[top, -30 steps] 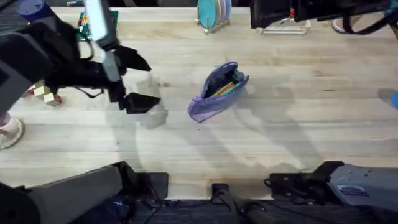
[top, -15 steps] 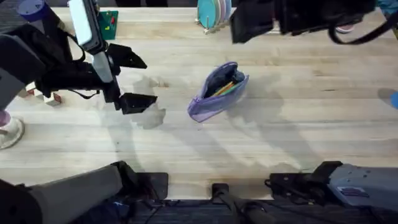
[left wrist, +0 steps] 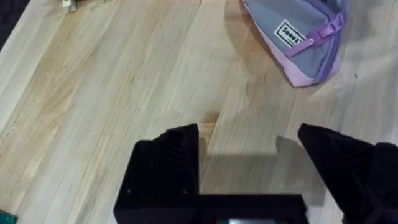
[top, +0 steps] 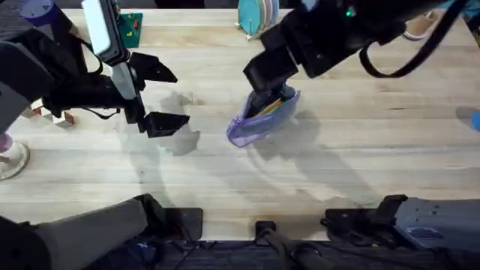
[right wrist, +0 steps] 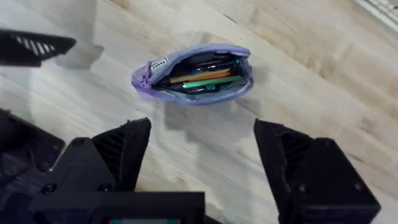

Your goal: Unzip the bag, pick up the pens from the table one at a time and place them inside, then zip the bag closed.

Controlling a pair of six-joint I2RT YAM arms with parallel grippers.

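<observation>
The lavender bag (top: pixel 253 121) lies mid-table with its zipper open. In the right wrist view the bag (right wrist: pixel 186 93) gapes, and a green pen (right wrist: pixel 208 81) lies inside beside an orange one and some dark items. My right gripper (right wrist: pixel 199 155) hovers above the bag, open and holding nothing. Its arm (top: pixel 315 41) reaches in from the back right and covers the bag's far end. Well to the left of the bag, my left gripper (top: pixel 160 97) is open and empty above bare table. The left wrist view shows the bag's zipper-pull end (left wrist: pixel 305 43) beyond my left gripper (left wrist: pixel 249 149).
Small wooden blocks (top: pixel 52 112) lie at the far left, with a white object (top: pixel 11 161) at the left edge. A green item (top: pixel 129 28) and a rack of plates (top: pixel 259 15) stand along the back edge. A blue thing (top: pixel 472 118) shows at the right edge.
My right arm has swung down from the back right and now sits over the bag. The left arm shifted slightly a second ago, then held still. The bag has not moved.
</observation>
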